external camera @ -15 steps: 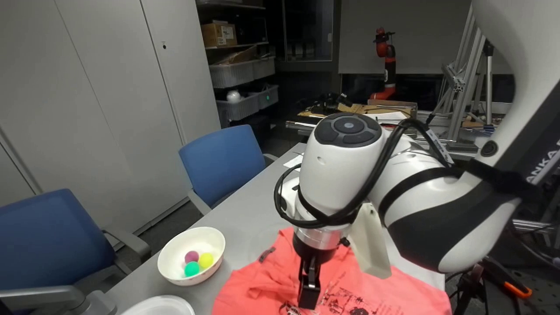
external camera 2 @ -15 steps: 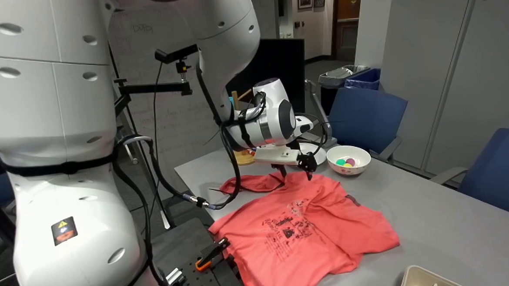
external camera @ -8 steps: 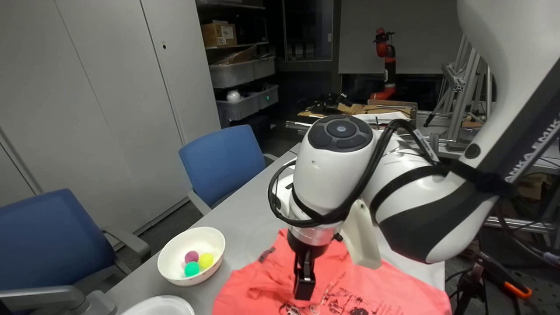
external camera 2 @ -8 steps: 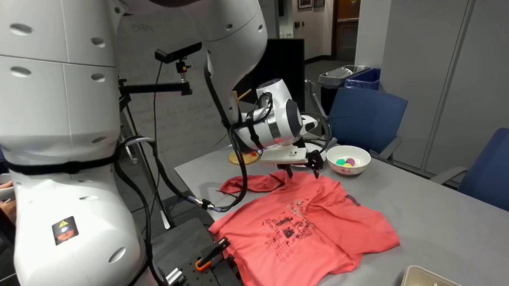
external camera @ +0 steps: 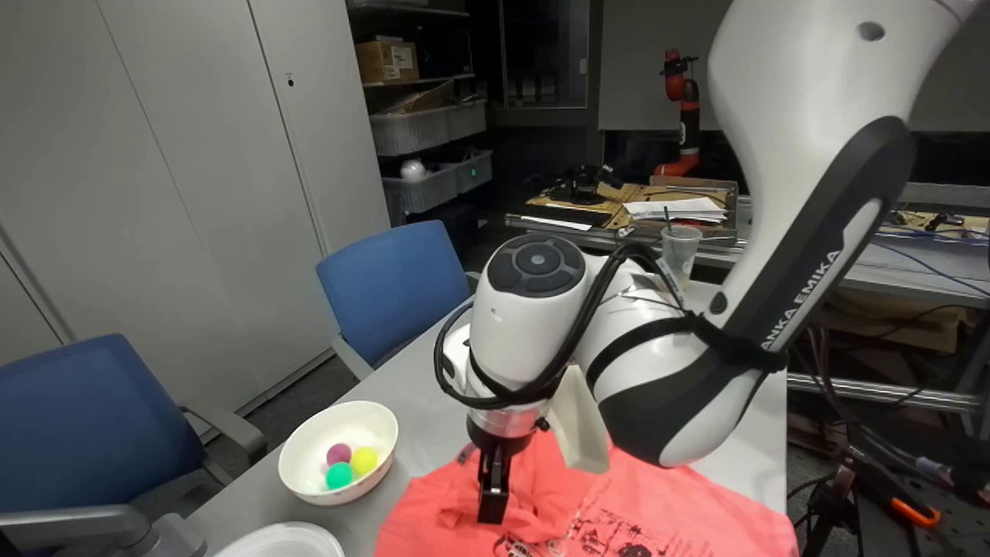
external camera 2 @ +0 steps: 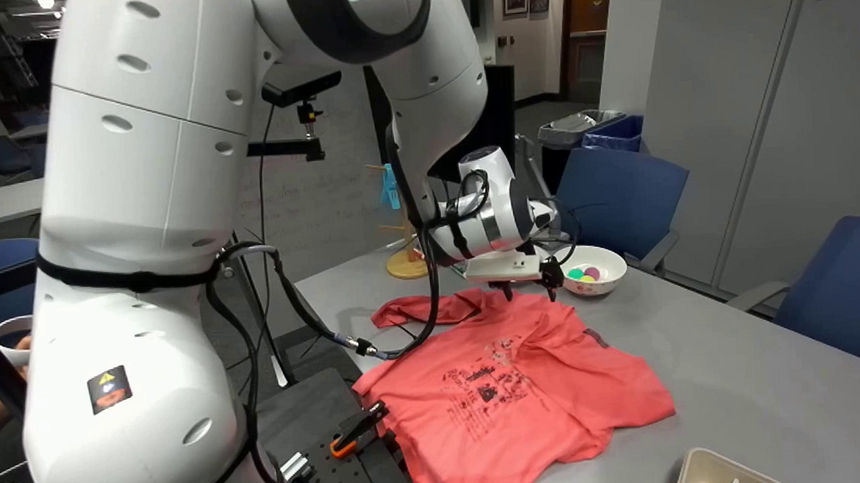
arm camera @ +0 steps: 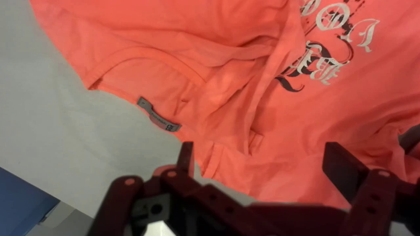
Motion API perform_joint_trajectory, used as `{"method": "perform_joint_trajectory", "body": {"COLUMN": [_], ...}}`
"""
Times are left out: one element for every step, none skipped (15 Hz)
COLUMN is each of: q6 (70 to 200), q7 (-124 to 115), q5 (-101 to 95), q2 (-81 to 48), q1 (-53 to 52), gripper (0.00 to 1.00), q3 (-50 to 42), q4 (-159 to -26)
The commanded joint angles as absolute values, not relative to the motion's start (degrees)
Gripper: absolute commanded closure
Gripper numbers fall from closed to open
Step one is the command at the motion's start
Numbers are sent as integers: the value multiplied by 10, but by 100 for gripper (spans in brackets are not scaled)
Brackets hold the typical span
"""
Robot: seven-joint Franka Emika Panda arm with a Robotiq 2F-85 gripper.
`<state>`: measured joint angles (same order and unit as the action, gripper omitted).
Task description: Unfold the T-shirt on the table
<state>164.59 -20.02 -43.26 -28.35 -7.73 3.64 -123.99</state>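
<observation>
Gripper (arm camera: 259, 160) released: we see its fingers (arm camera: 343, 170) standing wide apart in the wrist view, cloth showing through the gap. We place it over the collar end of the T-shirt (external camera 2: 497, 407); we cannot tell whether a fingertip brushes the fabric.

Coral-red, the T-shirt lies on the light-grey table (external camera 2: 746, 372), below the gripper and reaching well out from it, rumpled by the collar, flatter farther off. Close to the gripper we make out the curved neckline (arm camera: 144, 54) and a grey label (arm camera: 159, 119) on its edge. Creases (arm camera: 259, 82) bunch between there and the printed lettering (external camera 2: 488, 393).

In both exterior views we find a white bowl (external camera: 305, 449) near the gripper, off to one side and clear of the T-shirt, with a purple ball (external camera: 339, 454), a yellow ball (external camera: 365, 460) and a green ball (external camera: 339, 476) inside. Near that, a white dish (external camera: 278, 529), partly in view. Well apart from the gripper we note a beige container (external camera 2: 686, 471). Blue chairs (external camera: 394, 282) stand farther out than the bowl.
</observation>
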Motion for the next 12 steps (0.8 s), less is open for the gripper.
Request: {"method": "perform_joint_trajectory", "body": {"q6": [1668,1668,1668,1666,1663,1661,1657,1653,1650,1657,1656,1655], "q7": [-182,-178,-173,-169,-165,-161,-153,-145,-137,-99,-83,-62], "q5": [-423,-423,-422,-421,-424,-425,-425,-426,-426,-383,-370,-353], "q2": [-340,-352,-362,-372,-382,-392,-402,-412,-421,-427,-434,-441], "q1": [-66,-63,-60,-58,-58,-58,-57,-56,-56,-82,-81,-81], "gripper": [0,0,0,0,0,0,0,0,0,0,0,0], "q3": [47,49,52,54,55,54,56,55,55,28,29,27], "q4": [-1197,-1190,-1183,-1176,-1167,-1157,-1147,-1136,-1126,-1121,-1115,-1109]}}
